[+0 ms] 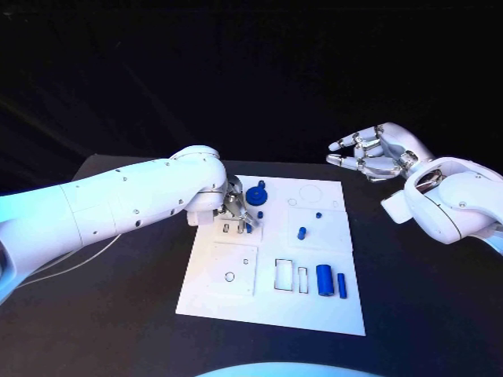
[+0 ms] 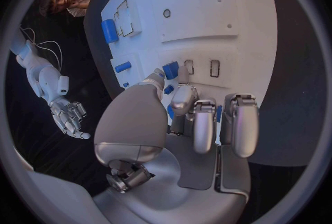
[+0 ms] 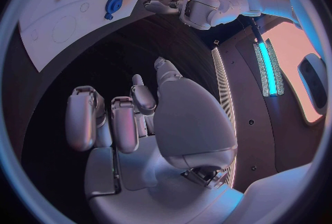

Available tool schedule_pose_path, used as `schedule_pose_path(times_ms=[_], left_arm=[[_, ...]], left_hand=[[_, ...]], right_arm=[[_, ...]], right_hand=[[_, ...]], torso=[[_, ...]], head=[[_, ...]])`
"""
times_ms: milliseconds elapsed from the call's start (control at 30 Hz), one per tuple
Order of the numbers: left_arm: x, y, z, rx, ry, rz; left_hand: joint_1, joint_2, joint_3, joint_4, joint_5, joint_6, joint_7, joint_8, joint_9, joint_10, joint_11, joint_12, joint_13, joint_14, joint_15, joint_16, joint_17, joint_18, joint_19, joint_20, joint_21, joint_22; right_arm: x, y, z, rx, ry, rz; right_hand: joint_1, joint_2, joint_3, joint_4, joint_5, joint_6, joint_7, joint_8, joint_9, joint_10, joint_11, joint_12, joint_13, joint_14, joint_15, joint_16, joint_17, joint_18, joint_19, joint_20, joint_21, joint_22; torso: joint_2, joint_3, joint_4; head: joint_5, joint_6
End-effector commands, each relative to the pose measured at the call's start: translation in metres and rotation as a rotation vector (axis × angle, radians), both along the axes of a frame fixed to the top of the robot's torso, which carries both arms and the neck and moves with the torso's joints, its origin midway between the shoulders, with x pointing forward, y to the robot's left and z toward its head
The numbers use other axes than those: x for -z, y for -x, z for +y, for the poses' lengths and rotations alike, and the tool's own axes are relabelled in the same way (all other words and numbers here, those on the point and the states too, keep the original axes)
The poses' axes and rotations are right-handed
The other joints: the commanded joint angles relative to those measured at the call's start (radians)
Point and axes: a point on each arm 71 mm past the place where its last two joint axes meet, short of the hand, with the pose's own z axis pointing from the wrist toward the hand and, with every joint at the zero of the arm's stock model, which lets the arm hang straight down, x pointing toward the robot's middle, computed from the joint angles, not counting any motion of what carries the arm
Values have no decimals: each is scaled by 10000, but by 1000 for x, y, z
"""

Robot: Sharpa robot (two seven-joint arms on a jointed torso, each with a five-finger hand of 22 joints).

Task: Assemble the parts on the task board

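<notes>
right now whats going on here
The left robot hand is down on the white task board, its fingers working at a small blue part near the board's upper left. The right robot hand hangs off the board over the black table, fingers curled, holding nothing. Other blue parts lie on the board.

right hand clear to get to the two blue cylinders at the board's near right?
Probably yes. The right hand hangs empty off the task board's far right corner; nothing lies over the two blue cylinders, and the left hand works at the far left.
</notes>
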Motion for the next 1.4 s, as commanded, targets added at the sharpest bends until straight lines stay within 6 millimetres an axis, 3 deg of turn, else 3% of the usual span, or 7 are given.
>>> schedule_pose_path(times_ms=[33,267,433,567,800,1033,1400], left_arm=[[1,1,1,-162,-345,200],[2,1,0,-215,-248,193],[2,1,-1,-228,-131,233],[2,1,-1,-248,-28,292],[2,2,0,-234,65,367],[2,3,6,-550,447,372],[-4,12,21,-1459,1389,139]], left_hand=[[111,27,41,0,-10,-83,-6,41,9,-57,4,19,9,1051,-45,24,2627,-93,665,-16,47,2016],[414,270,400,-54,-7,-167,-21,48,141,-78,-11,-15,-2,1051,-56,24,2627,-91,659,-14,44,2012],[1310,534,1287,-297,-2,-342,-55,12,312,-141,-48,-115,-44,1051,-102,24,2627,-88,650,-38,39,2005],[1797,525,2009,-507,4,-461,-56,-29,422,-202,-62,-234,-114,1051,-110,24,2627,-85,639,-52,32,1994],[2054,156,3416,-798,30,-584,11,-53,642,-237,-17,-401,-209,1051,-74,24,2627,-75,607,-39,12,1956],[1605,-416,5324,-1332,90,-641,32,135,1149,-124,-25,-451,-211,1051,-6,24,2627,-74,604,-5,10,1964],[981,-721,6301,-1830,376,-627,1,408,1642,-10,-32,-430,-166,1051,-73,24,2627,-76,611,-20,12,1982]], right_arm=[[1,0,2,-178,81,15],[1,0,2,-200,84,43],[2,0,3,-216,69,34],[2,0,2,-219,67,46],[3,0,2,-229,78,83],[4,0,1,-228,101,133],[6,-1,0,-193,133,121]], right_hand=[[17,86,-52,17,26,-14,-25,36,7,-82,-12,-51,-8,603,-41,-20,1042,103,-61,-26,-51,1065],[17,86,-52,17,26,-14,-25,36,7,-82,-12,-51,-8,603,-41,-20,1042,103,-61,-26,-51,1065],[31,104,-49,19,57,-21,-25,44,6,-59,-13,-29,9,605,-43,-22,1044,104,-60,-29,-62,1060],[34,107,-48,19,60,-20,-25,45,6,-50,-14,-20,17,608,-44,-17,1053,103,-58,-29,-60,1062],[36,109,-47,18,63,-20,-25,46,6,-43,-14,-12,24,610,-44,-12,1060,103,-56,-29,-58,1063],[36,109,-47,18,63,-20,-25,46,6,-43,-14,-12,24,610,-44,-12,1060,103,-56,-29,-58,1063],[47,117,-44,17,84,-19,-27,52,6,-30,-15,1,32,610,-45,-18,1053,103,-56,-31,-65,1060]], torso=[[-2,0,4],[-3,0,7],[0,0,4],[-1,1,-3],[-4,9,4],[-15,9,20],[7,-1,34]], head=[[20,-13],[17,-33],[9,-44],[18,-53],[22,-54],[17,-53],[36,-38]])
